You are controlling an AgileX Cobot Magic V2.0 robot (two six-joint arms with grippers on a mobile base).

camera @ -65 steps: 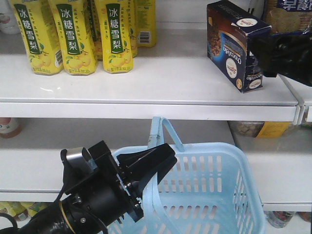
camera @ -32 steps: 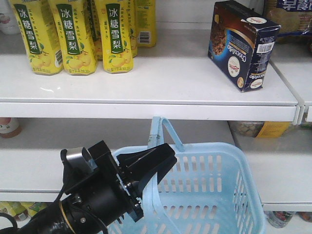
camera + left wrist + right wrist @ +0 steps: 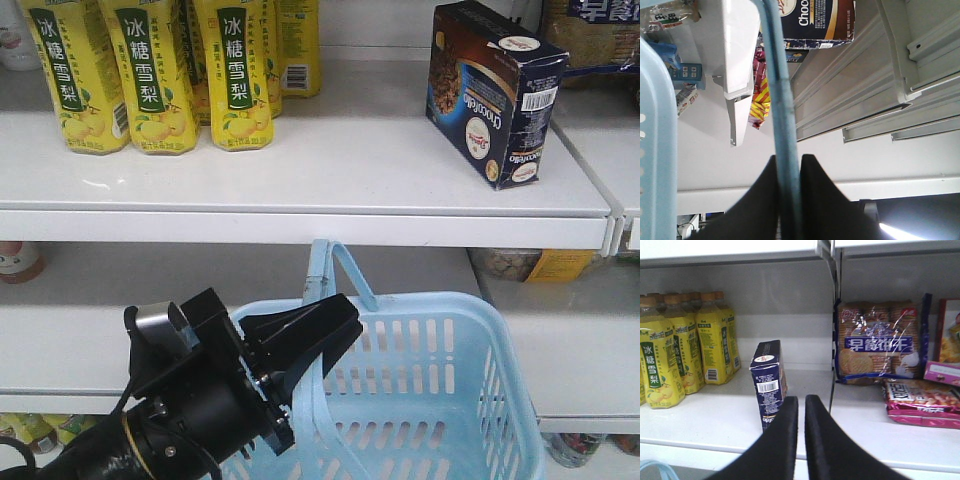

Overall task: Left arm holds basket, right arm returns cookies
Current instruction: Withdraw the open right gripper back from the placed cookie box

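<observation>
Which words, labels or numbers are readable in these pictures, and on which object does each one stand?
"冰糖雪梨": green labels of the yellow drink bottles.
"Chocotello", roughly, small and tilted: side of the cookies carton.
"Choco", cut off by the frame edge: same carton in the left wrist view.
"早餐饼干": blue band on the biscuit pack.
Too small to read: barcode digits on the carton and bottles, and text on the pink packets.

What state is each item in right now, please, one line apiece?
cookies: upright on the upper shelf, not gripped.
basket: handle raised, nothing seen inside.
left gripper: shut on the basket handle.
right gripper: empty, fingers nearly together.
yellow bottles: upright in rows.
</observation>
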